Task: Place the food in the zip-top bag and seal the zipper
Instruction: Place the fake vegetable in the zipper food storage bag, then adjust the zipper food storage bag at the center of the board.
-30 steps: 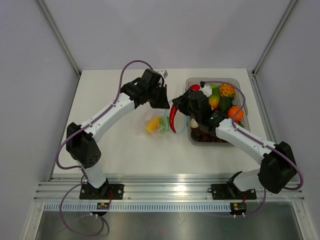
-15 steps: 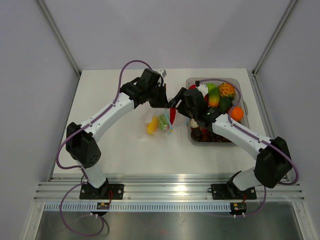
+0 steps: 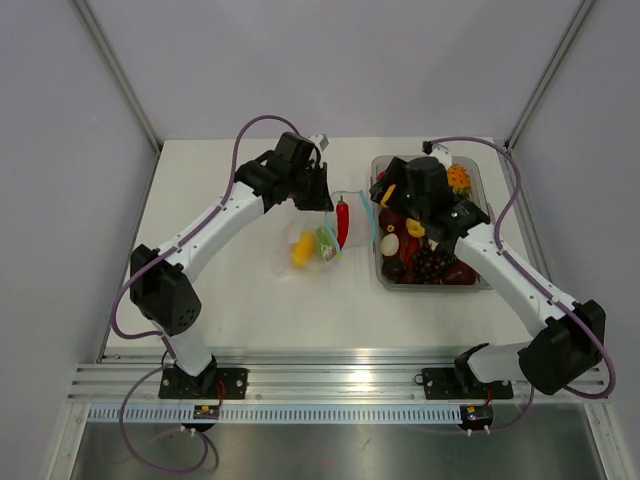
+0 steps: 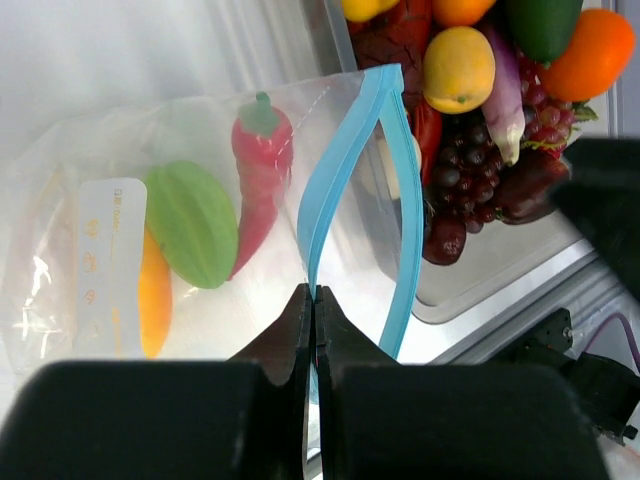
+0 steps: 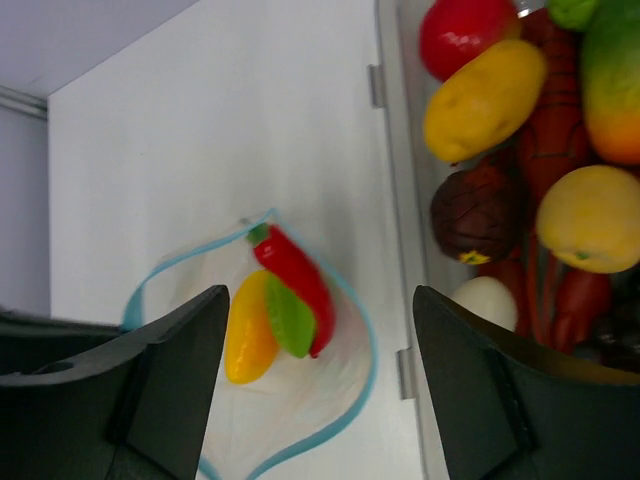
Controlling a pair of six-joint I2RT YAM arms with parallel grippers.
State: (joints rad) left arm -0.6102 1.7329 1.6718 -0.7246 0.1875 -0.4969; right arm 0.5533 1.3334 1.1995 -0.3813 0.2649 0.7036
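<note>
Left wrist view shows my left gripper point(image 4: 313, 300) pinching the light-blue zipper strip point(image 4: 345, 150), holding the floppy clear zip-top bag point(image 4: 120, 140) agape beside the rigid clear tub point(image 5: 395, 180), where my spread, empty right gripper point(image 5: 320, 300) hovers over glossy toy food point(image 5: 590, 220).

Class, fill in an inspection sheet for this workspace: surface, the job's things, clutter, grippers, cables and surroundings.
Surface: white table, with the bag and tub on it.
Job's things: clear bag holds a red chilli, a green piece and a yellow piece. Its blue zipper gapes open. More food is piled in the tub.
Clutter: nothing seen.
Grippers: left gripper has its fingers shut on the bag's mouth edge. Right gripper is open, holding nothing.
Cables: left cable and right cable, both purple, loop off the arms.
Surroundings: grey walls, metal rail at the near edge.
</note>
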